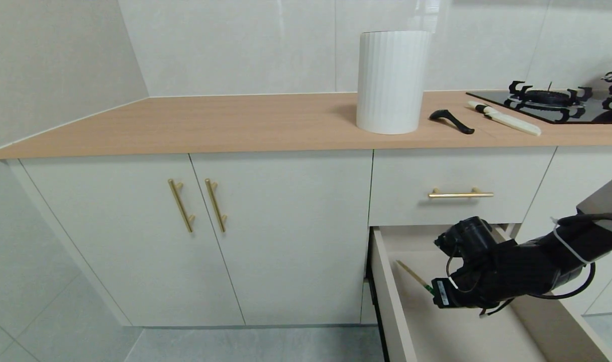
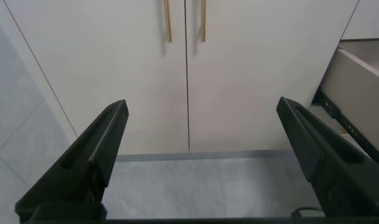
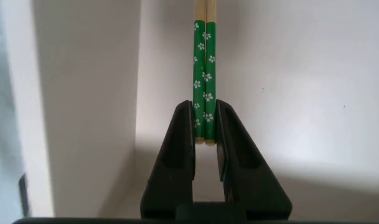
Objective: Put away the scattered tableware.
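Matt wood-grain countertop (image 1: 210, 123), glossy wall tiles (image 1: 235, 45), brassy metal drawer handle (image 1: 461, 194), bare-wood chopsticks (image 3: 205, 74) with green-painted ends.

Two wooden chopsticks (image 1: 414, 275) with green, white-flowered ends are held side by side in the lower right of the head view. The right gripper (image 1: 433, 290) is pinching their green ends, and they are slanting above the floor of the open drawer (image 1: 386, 281). At the upper right, a black curved utensil (image 1: 451, 120) and a cream knife (image 1: 507, 119) are lying apart on the countertop (image 1: 235, 123).
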You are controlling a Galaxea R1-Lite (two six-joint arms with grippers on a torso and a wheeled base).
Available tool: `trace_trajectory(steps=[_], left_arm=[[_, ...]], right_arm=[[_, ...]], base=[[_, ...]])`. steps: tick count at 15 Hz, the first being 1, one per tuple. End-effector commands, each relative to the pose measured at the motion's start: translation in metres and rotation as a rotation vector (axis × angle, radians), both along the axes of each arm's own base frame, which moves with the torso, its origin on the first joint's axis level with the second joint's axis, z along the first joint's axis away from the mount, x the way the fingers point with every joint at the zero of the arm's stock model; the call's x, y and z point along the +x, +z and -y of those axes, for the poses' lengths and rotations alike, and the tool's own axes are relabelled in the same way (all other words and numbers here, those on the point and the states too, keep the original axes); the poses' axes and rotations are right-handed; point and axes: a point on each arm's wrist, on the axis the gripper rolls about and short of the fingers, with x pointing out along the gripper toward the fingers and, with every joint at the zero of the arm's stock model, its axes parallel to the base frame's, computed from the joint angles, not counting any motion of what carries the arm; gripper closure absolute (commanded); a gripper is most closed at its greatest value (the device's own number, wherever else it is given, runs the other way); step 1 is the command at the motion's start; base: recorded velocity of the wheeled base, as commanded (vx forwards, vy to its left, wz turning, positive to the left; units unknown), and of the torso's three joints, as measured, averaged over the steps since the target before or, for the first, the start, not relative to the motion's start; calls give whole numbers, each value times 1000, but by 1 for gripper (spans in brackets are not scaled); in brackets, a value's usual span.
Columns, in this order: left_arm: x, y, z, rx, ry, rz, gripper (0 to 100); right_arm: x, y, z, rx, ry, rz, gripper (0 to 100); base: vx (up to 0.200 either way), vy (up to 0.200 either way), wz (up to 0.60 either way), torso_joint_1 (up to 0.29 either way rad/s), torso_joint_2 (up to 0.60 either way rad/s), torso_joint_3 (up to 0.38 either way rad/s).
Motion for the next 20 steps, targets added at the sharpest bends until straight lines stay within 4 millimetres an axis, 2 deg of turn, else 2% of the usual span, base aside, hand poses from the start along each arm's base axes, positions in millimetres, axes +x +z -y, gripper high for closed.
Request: trace_trajectory(steps=[1,3,8,17,18,20], left_arm=[[0,0,0,0,0,0,0],[0,0,0,0,0,0,0],[0,0,0,0,0,0,0],[0,0,0,0,0,0,0],[0,0,0,0,0,0,0],[0,0,0,0,0,0,0]], right_arm=[[7,-22,-3,-33,-33,2,100],[7,-40,-10,-61,-21,-27,100],[3,-64,-22,-141,-34,-51,100],[4,-65,-22,-142,-36,-52,100],[4,-65,-22,-142,-36,-52,0],[4,-64,-22,-141,-36,-50,0]], base=[[0,0,0,0,0,0],[0,0,0,0,0,0],[0,0,0,0,0,0],[0,0,0,0,0,0],[0,0,0,0,0,0],[0,0,0,0,0,0]])
